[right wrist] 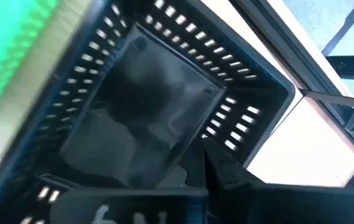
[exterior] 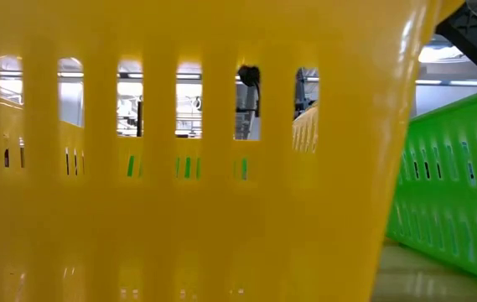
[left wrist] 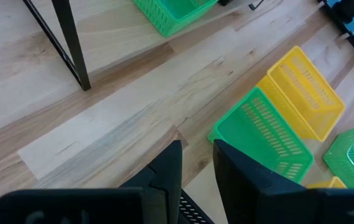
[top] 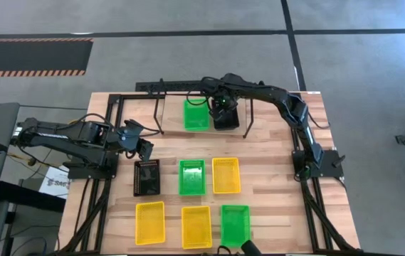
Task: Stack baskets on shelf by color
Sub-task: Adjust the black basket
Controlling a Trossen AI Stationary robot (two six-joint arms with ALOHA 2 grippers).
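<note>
The shelf (top: 188,87) stands at the table's far side, its legs (left wrist: 71,46) on the wood. A green basket (top: 196,115) sits between those legs, its base on the shelf's raised board. Just right of it is a black basket (top: 225,118), with my right gripper (top: 222,105) shut on it from above. My left gripper (top: 141,146) hovers nearly shut at the table's left, above a second black basket (top: 147,177), with nothing between its fingers (left wrist: 170,168). Green and yellow baskets lie on the near half of the table. My right gripper pinches the rim of one wall (right wrist: 209,149) of the black basket between its shut fingers (right wrist: 223,171), which come steeply from above and point down. The basket's open top faces the gripper. Whether its base rests on the table I cannot tell.
On the table lie a green basket (top: 191,177), a yellow one (top: 225,175), and nearer, two yellow ones (top: 150,222) (top: 196,226) and a green one (top: 235,224). A yellow basket (exterior: 188,168) fills the low view, with a green one (exterior: 456,201) to its right. A black frame (top: 106,135) edges the table.
</note>
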